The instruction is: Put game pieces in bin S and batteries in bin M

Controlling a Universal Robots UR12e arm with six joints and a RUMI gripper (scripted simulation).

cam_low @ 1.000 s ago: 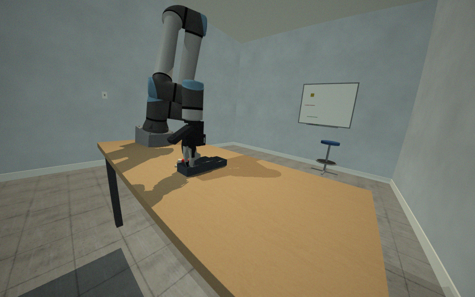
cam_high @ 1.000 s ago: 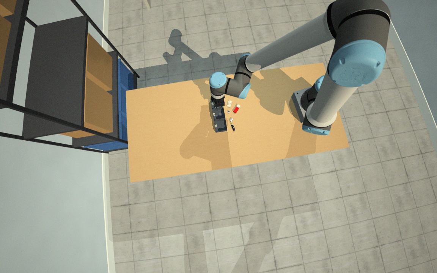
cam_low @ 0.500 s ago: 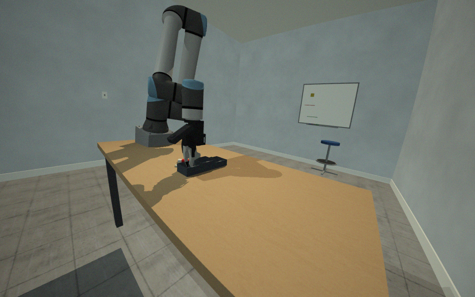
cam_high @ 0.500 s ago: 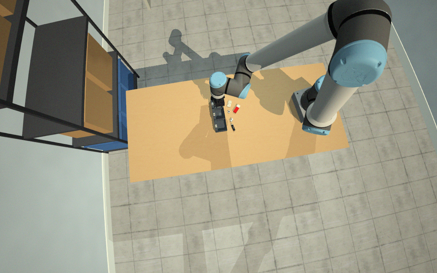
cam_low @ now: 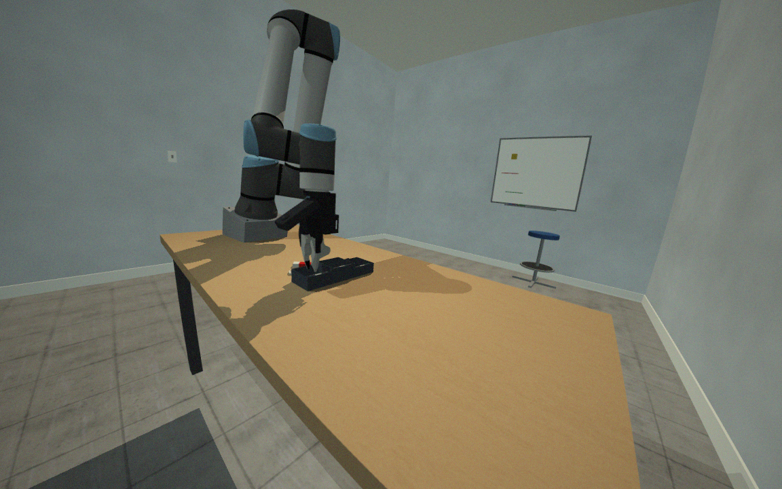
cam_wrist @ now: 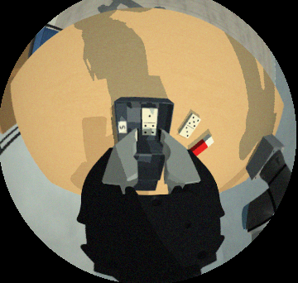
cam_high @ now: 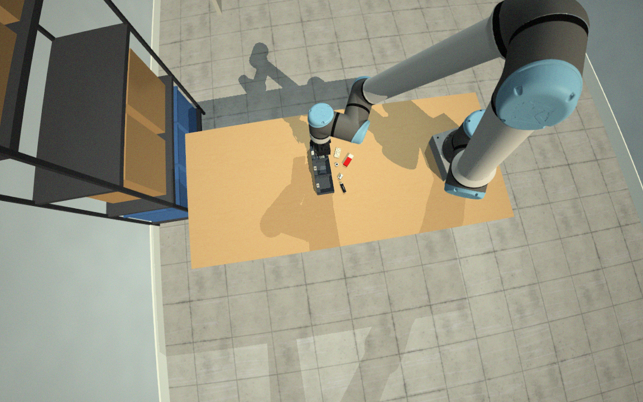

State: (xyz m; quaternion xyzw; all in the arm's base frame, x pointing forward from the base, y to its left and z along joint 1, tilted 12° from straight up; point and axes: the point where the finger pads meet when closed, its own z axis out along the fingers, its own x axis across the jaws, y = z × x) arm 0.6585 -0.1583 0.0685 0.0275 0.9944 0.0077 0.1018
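My gripper hangs just above the dark bin marked S, the end one of a row of dark bins. Its fingers stand slightly apart. A white domino shows just beyond the fingertips, inside bin S and free of them. A second white domino lies on the table right of the bin. A red and white block lies beside it. A small black battery and two tiny pale pieces lie along the bins.
The wooden table carries the robot base at one end. A shelf rack with brown boxes and a blue crate stand past the table's other end. No M label shows on the other bins.
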